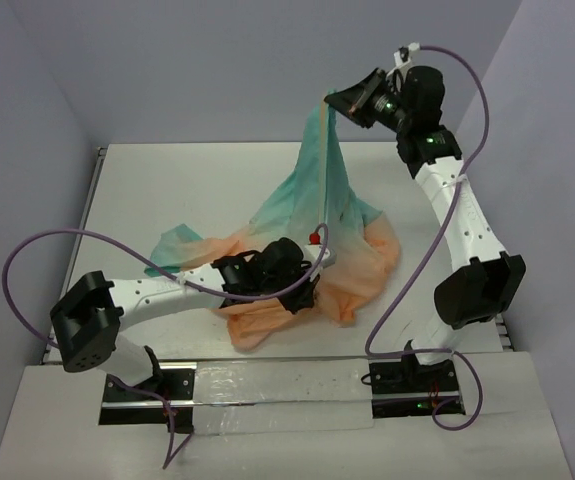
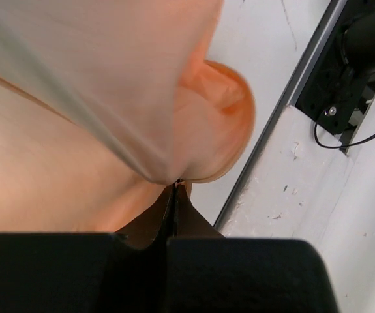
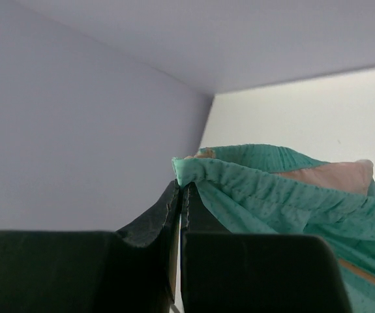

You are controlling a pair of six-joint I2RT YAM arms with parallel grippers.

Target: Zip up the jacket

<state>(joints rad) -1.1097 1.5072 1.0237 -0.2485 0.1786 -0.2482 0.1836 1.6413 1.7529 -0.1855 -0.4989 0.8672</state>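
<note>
**Top external view: one jacket held between two pincers**

Top external view shows the thin soft jacket (image 1: 312,205), peach-orange fading into teal-green, in the middle of the flat white surface (image 1: 167,185). Its orange part lies in a heap. Its teal part is lifted into a tall point toward 1 o'clock.

The right pincer (image 3: 182,195) is clenched on the teal edge at the top of that point. The left pincer (image 2: 174,195) is near the middle of the heap, low down, clenched on a fold of orange cloth.

I think the step now is to stretch the front of the jacket so the zip can run. To do it well:
- The low pincer should hold its end down and not let it slide.
- The high pincer should pull gently toward 1 o'clock, in one straight line.
- The cloth between them should be tight, with no folds for the zip to bite.
- Too hard a pull could make the thin cloth slip out.

I cannot see where the zip slider is.

The count:
- one jacket
- two arms, the left arm (image 1: 157,290) and the right arm (image 1: 462,215)
- two pincers
- two purple cables (image 1: 37,250)
- one small red spot (image 1: 314,237) by the cloth; I cannot tell what it is
</note>
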